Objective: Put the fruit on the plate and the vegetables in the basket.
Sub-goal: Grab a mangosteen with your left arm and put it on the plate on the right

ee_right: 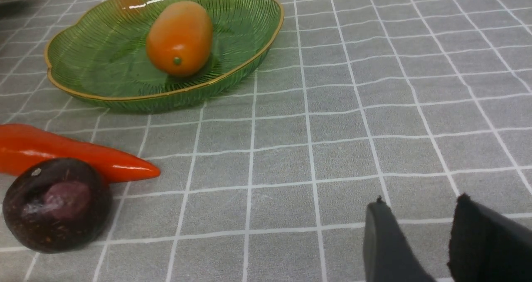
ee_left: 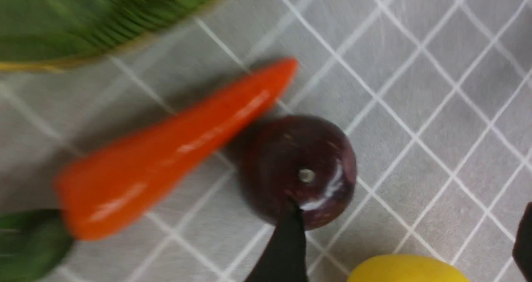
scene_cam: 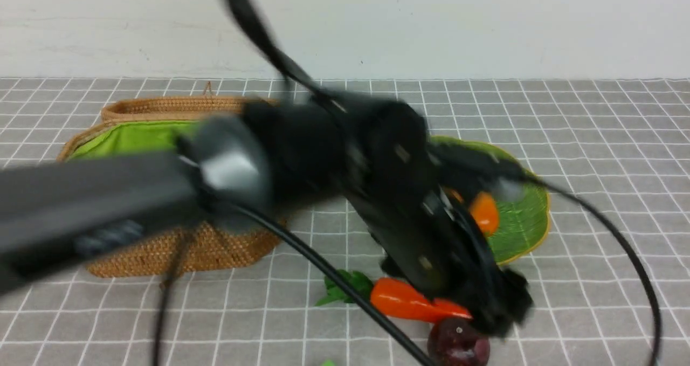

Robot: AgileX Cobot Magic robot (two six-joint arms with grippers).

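- Left wrist view: the left gripper [ee_left: 409,215] has its fingers [ee_left: 286,240] wide apart with nothing clamped. One fingertip overlaps the near edge of the maroon fruit [ee_left: 299,170]; I cannot tell whether it touches.
- Between those fingers, close to the camera, lies the lemon [ee_left: 407,269], with a gap on each side.
- The maroon fruit is round and glossy, with its stem dimple facing up. It is probably a light, hard toy that rolls and slips easily, so I would close on it from above, across its widest middle.
- The carrot [ee_left: 166,149] lies against or just beside that fruit, its pointed half running past it. It is tapered and slick, so the thick end near the leaves looks the safer hold. A grip on the tip would likely squeeze off.
- The right gripper [ee_right: 419,207] sits low over bare tablecloth [ee_right: 332,149], jaws partly apart and empty, well apart from the pieces.
- The plate [ee_right: 174,101] holds only the mango-like fruit [ee_right: 178,37]. It looks like thin ribbed glass, so pieces should be set down low, not dropped.
- The basket [scene_cam: 161,253] sits left of the plate in the front view, largely hidden by the blurred left arm [scene_cam: 108,193]. Its contents cannot be seen.
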